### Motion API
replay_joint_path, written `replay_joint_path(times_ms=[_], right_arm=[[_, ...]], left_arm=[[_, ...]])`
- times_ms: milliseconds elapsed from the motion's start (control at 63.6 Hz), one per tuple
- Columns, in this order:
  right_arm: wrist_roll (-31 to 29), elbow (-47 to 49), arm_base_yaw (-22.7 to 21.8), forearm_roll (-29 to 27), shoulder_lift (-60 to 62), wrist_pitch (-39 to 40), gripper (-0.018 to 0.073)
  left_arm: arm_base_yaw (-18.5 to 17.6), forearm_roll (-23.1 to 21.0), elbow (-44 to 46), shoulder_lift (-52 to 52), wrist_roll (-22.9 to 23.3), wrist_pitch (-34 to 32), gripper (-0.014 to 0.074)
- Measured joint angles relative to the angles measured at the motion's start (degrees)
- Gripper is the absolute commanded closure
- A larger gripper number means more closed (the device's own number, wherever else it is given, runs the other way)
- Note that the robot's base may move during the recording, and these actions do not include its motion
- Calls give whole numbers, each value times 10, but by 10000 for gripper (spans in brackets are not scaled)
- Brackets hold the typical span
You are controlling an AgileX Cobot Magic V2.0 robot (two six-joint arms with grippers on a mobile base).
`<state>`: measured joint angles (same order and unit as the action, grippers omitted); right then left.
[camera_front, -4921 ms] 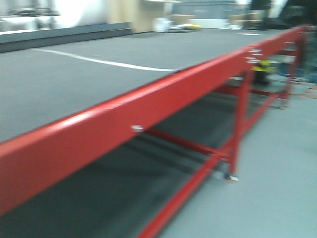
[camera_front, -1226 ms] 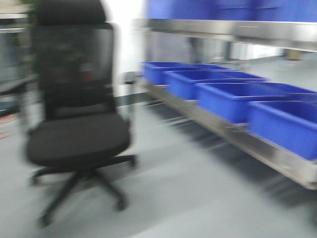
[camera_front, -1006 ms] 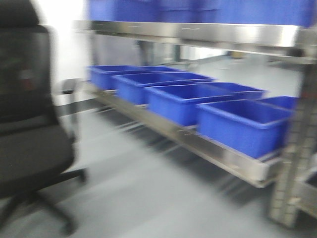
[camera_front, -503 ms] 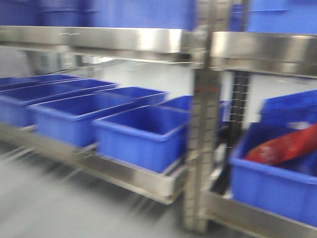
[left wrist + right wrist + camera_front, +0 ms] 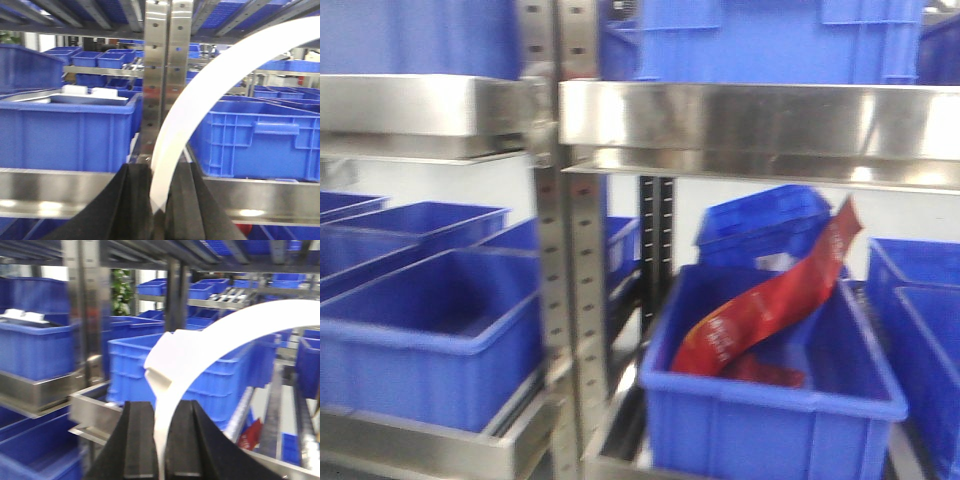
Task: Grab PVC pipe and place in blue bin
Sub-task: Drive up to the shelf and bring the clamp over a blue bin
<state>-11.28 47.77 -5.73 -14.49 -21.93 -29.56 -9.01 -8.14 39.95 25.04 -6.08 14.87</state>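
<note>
A white curved PVC pipe arches up and to the right in the left wrist view. My left gripper is shut on its lower end. The same kind of white curved piece shows in the right wrist view, and my right gripper is shut on it. In the front view, a blue bin stands on the low shelf straight ahead, with a red bag leaning in it. An empty blue bin stands to its left. The grippers and the pipe do not show in the front view.
A steel shelf upright stands between the two bins, with a steel shelf beam above them carrying more blue bins. Blue bins and steel racks fill both wrist views. More bins stand at the right.
The front view has swung from a red table frame, past a black office chair, along the row of blue bins to the upright and the bin with the red bag.
</note>
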Motion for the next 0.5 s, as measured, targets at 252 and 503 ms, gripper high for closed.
replay_joint_path(times_ms=[252,503], right_arm=[[0,0,0,0,0,0,722],[0,0,0,0,0,0,722]], left_arm=[[0,0,0,0,0,0,707],[0,0,-1,0,0,0,707]])
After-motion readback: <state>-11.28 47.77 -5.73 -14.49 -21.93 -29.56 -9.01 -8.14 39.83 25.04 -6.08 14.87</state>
